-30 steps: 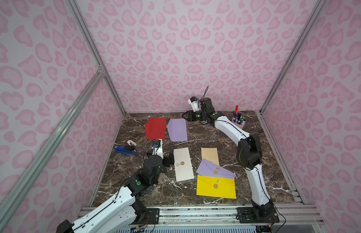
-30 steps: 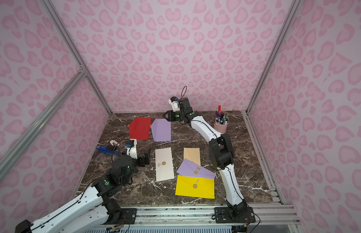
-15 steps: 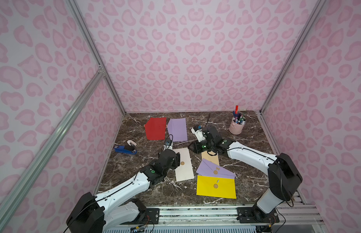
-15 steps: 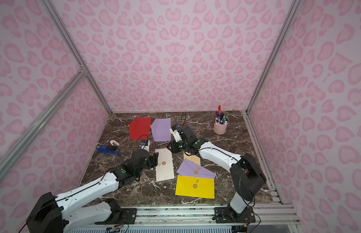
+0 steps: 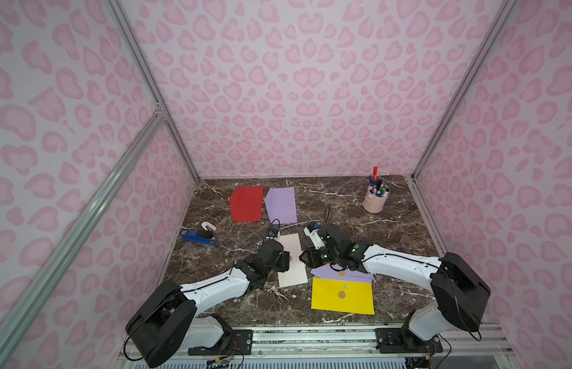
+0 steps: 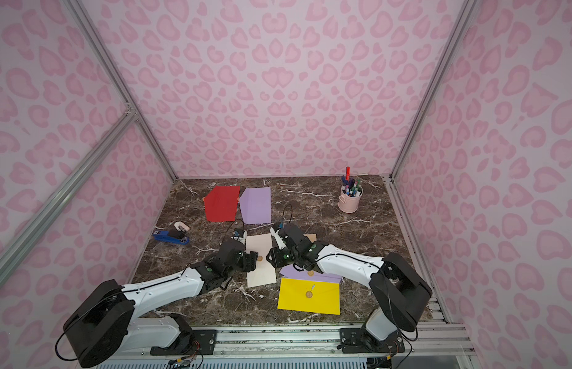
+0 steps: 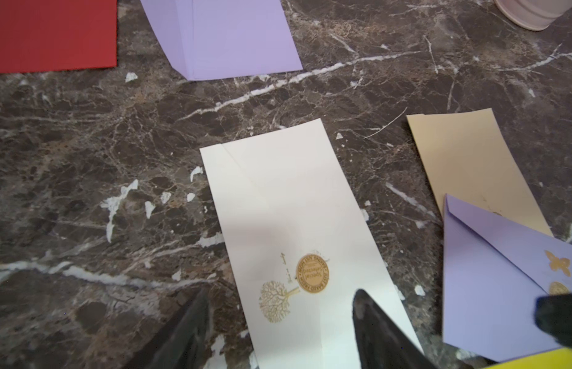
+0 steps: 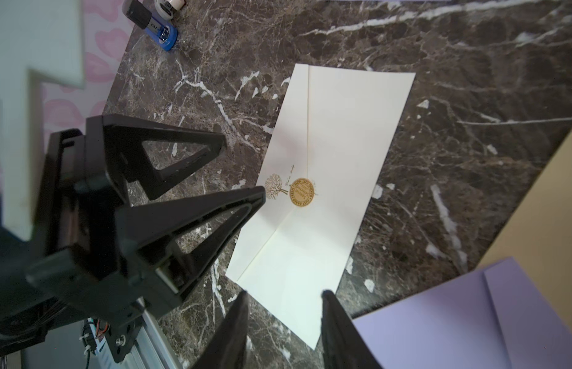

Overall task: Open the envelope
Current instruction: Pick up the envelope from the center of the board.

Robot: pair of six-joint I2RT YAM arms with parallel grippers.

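the marble table (image 5: 342, 207) carries the white envelope (image 5: 294, 249), flat and flap up. the left gripper (image 7: 279, 294) straddles the envelope's left edge, jaws spread wide and empty — the right gripper (image 8: 284, 294) at the envelope's right edge is parted more narrowly, also empty. the gold seal (image 7: 312, 273) pins the envelope's flap.

On the marble table (image 5: 390, 230), a red envelope (image 5: 247, 204) lies at 11 o'clock, with a far lilac envelope (image 5: 281, 204) just beside it toward 12. A pink pot (image 5: 375, 202) of pens stands at 2 and a blue stapler (image 5: 198, 237) lies at 9. At 5 o'clock a yellow envelope (image 5: 342, 295) overlaps a near lilac envelope (image 5: 351, 275), which covers one end of a tan envelope (image 7: 463, 159)
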